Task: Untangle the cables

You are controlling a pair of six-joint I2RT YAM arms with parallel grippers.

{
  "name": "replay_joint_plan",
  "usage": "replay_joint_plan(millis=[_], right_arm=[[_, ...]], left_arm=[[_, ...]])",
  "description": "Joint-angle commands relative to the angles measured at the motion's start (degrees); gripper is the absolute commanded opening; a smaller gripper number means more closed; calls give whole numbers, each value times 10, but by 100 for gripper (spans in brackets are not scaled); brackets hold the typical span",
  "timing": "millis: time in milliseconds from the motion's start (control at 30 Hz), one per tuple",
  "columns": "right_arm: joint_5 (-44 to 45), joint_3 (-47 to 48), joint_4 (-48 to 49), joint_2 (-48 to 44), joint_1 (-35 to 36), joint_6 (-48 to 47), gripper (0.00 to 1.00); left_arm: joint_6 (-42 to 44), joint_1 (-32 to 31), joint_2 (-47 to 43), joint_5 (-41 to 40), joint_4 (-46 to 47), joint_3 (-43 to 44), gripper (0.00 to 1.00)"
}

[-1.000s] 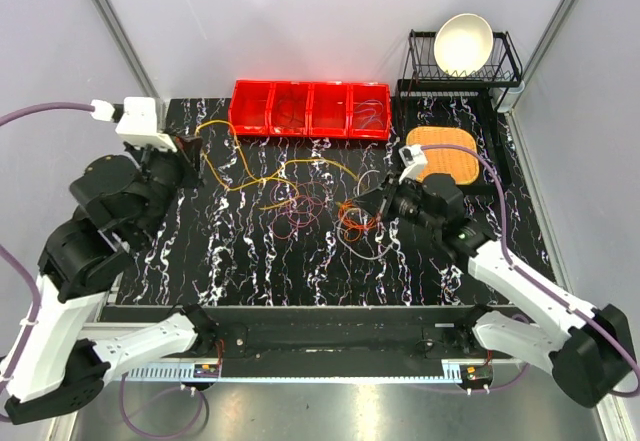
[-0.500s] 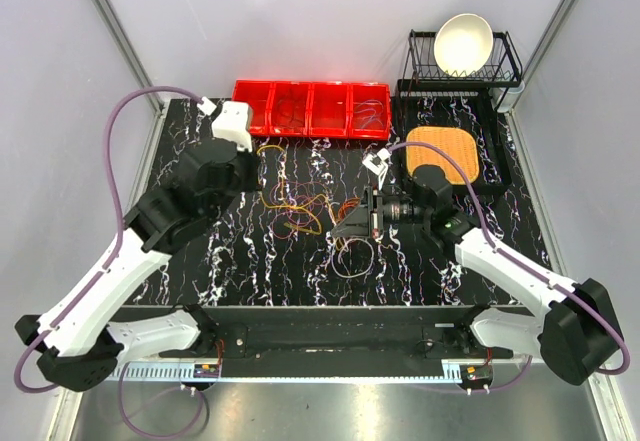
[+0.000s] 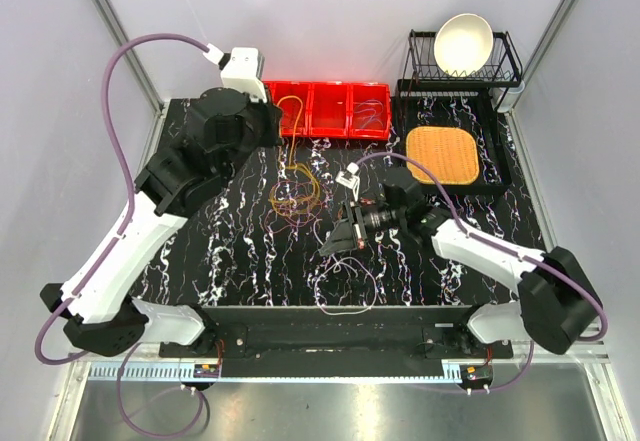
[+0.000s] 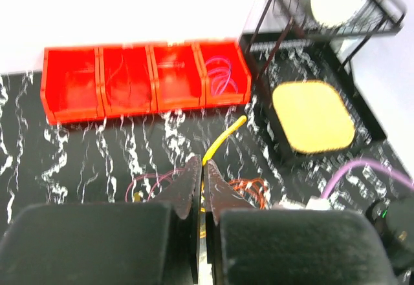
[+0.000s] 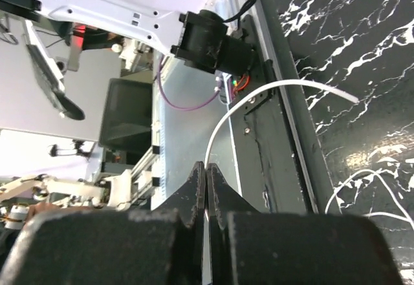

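The cables form a loose tangle (image 3: 293,196) of orange, yellow and red loops at mid-table. My left gripper (image 3: 280,119) is raised near the red bins and shut on a yellow cable (image 3: 293,151), which hangs down into the tangle. In the left wrist view the jaws (image 4: 203,163) pinch that yellow cable (image 4: 224,134), with orange loops (image 4: 253,188) below. My right gripper (image 3: 328,247) hovers near the front of the table, shut on a whitish cable (image 3: 345,312) that trails to the front edge. The right wrist view shows this whitish cable (image 5: 259,94) arcing out of the shut jaws (image 5: 206,167).
A row of red bins (image 3: 335,109) with a few cables inside stands at the back. At the back right, a woven yellow mat (image 3: 443,156) lies on a black tray. Behind it a wire rack (image 3: 505,56) holds a white bowl (image 3: 463,41).
My left arm has swung toward the bins, carrying the yellow cable. My right gripper has moved toward the front left, dragging the whitish cable out.
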Motion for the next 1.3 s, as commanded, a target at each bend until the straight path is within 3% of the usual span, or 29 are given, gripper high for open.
replay_joint_plan(millis=[0, 200, 233, 267, 300, 433, 667, 867, 1267], right_arm=[[136, 20, -46, -72, 6, -49, 0], [409, 52, -186, -135, 6, -92, 0], [437, 58, -202, -124, 5, -92, 7], [465, 77, -240, -115, 5, -92, 22], [523, 85, -263, -104, 6, -89, 57], [563, 105, -306, -60, 5, -87, 82], [412, 90, -220, -88, 19, -119, 88], [399, 100, -173, -96, 60, -167, 89], [417, 179, -142, 6, 99, -228, 88]], left_arm=[[21, 1, 4, -35, -2, 22, 0], [39, 5, -49, -62, -2, -28, 0], [40, 6, -64, -62, -3, -32, 0], [40, 5, -70, -59, -5, -38, 0], [42, 5, -76, -49, -7, -41, 0], [40, 5, -99, -21, -21, -52, 0], [38, 5, -116, 32, -35, -70, 0], [20, 5, -106, 61, -63, -38, 0], [2, 5, -95, 105, -78, -16, 0]])
